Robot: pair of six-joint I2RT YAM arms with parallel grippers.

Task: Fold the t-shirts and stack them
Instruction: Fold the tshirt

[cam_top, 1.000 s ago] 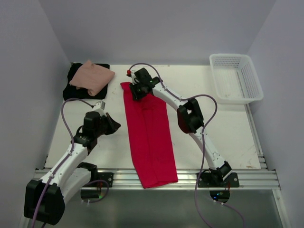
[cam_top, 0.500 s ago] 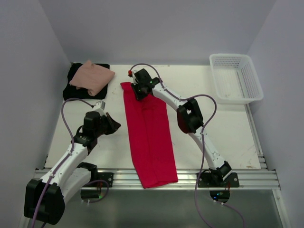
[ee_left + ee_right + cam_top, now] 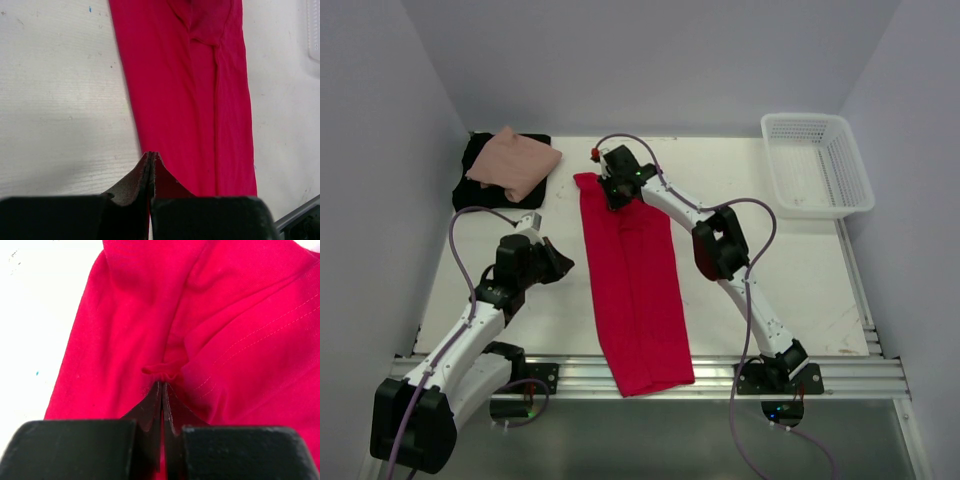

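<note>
The bright red t-shirt (image 3: 635, 290) lies as a long narrow strip down the middle of the table, its near end at the front rail. My right gripper (image 3: 612, 192) is at the shirt's far end, shut on a small pinch of red cloth (image 3: 161, 371) at its tips (image 3: 162, 383). My left gripper (image 3: 560, 265) is shut and empty, just left of the shirt's left edge (image 3: 151, 154); the shirt also shows in the left wrist view (image 3: 195, 100). The salmon-pink t-shirt (image 3: 515, 160) lies folded on the black t-shirt (image 3: 480, 192) at the far left corner.
A white lattice basket (image 3: 817, 165) stands at the far right corner. A metal rail (image 3: 840, 375) runs along the front edge of the table. Grey walls close in the left, back and right sides.
My right gripper has edged slightly to the right at the shirt's far end. The left arm has not moved.
</note>
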